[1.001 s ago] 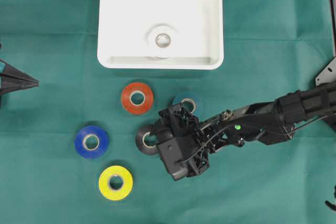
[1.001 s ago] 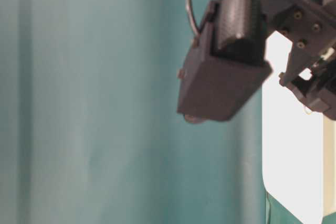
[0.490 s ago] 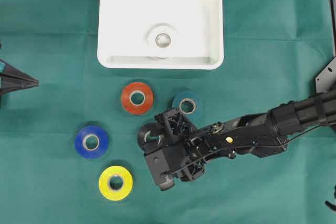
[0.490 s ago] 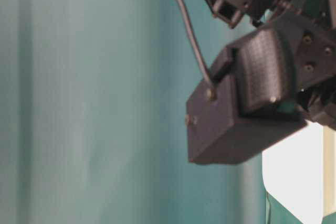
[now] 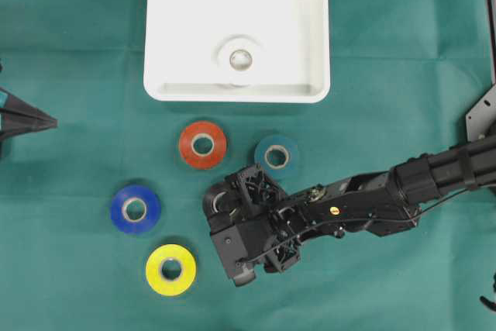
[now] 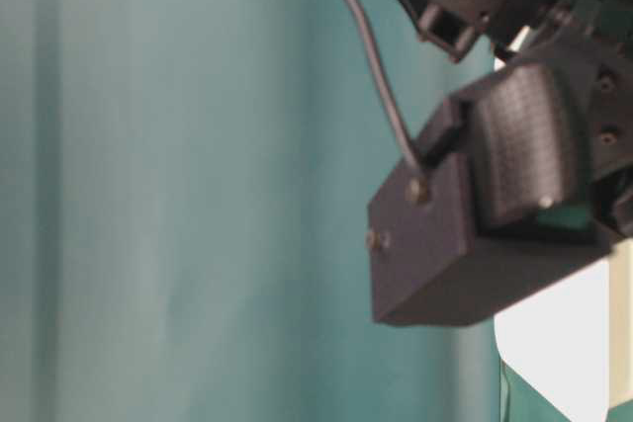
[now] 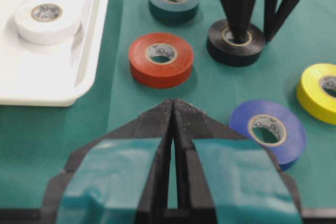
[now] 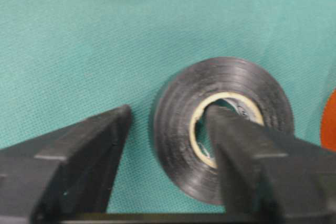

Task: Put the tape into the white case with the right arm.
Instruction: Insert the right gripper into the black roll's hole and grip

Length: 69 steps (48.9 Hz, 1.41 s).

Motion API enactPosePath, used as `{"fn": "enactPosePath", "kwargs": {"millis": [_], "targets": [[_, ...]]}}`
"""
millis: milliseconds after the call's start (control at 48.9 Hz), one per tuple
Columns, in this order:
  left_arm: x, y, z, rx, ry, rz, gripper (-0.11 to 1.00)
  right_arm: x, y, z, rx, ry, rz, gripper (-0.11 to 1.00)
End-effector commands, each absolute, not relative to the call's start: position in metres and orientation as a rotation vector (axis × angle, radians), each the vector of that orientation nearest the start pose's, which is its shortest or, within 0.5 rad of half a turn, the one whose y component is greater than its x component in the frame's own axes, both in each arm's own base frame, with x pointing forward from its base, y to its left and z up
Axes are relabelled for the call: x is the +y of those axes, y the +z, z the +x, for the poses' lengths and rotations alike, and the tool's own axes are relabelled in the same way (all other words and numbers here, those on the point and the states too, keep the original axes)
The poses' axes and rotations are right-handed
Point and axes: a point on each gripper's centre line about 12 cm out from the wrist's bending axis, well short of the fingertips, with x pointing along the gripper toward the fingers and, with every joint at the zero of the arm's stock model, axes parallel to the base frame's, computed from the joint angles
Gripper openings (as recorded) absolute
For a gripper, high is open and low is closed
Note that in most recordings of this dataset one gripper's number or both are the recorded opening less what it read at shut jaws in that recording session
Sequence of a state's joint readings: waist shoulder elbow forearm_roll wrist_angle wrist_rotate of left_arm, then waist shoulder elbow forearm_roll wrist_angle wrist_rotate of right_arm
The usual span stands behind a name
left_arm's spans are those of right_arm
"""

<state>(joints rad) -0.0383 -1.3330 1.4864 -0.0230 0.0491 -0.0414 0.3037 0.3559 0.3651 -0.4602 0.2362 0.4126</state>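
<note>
Caught at the grasp: right gripper down over the black tape roll on the green surface — one finger inside the core, the other just outside the wall, jaws narrowed around it but apart from the wall, grip not yet firm. Roll flat, below the white case, which already held a white roll. Left gripper parked well apart, jaws pressed together. Next, by judgement: finish the pinch, lift clear of the red roll and teal roll, carry over the rim.

light: bright, even | shadows: soft, faint | blur: table-level and right-wrist views soft | glare: none
</note>
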Motion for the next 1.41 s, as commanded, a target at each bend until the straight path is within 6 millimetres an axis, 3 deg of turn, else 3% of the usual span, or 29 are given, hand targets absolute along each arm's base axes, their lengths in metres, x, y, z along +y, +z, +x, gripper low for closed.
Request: {"fn": "enactPosePath", "kwargs": {"millis": [0, 143, 511, 817, 981, 1185, 1389], "targets": [[-0.005, 0.191, 0.136, 0.193, -0.030, -0.062, 0.00, 0.125, 0.106, 0.445, 0.880, 0.200, -0.211, 0.19], [-0.005, 0.190, 0.136, 0.194, -0.030, -0.064, 0.00, 0.126, 0.110, 0.447, 0.872, 0.199, -0.212, 0.01], [-0.005, 0.190, 0.136, 0.194, -0.030, -0.064, 0.00, 0.127, 0.120, 0.447, 0.861, 0.197, -0.215, 0.01], [-0.005, 0.191, 0.136, 0.194, -0.030, -0.062, 0.00, 0.120, 0.173, 0.438, 0.822, 0.151, -0.213, 0.01], [-0.005, 0.190, 0.136, 0.193, -0.030, -0.062, 0.00, 0.114, 0.175, 0.435, 0.844, 0.131, -0.226, 0.01], [-0.005, 0.190, 0.136, 0.194, -0.030, -0.062, 0.00, 0.088, 0.173, 0.437, 0.873, 0.068, -0.211, 0.01], [-0.005, 0.190, 0.136, 0.196, -0.030, -0.064, 0.00, 0.039, 0.184, 0.440, 0.863, -0.033, -0.182, 0.01]]}}
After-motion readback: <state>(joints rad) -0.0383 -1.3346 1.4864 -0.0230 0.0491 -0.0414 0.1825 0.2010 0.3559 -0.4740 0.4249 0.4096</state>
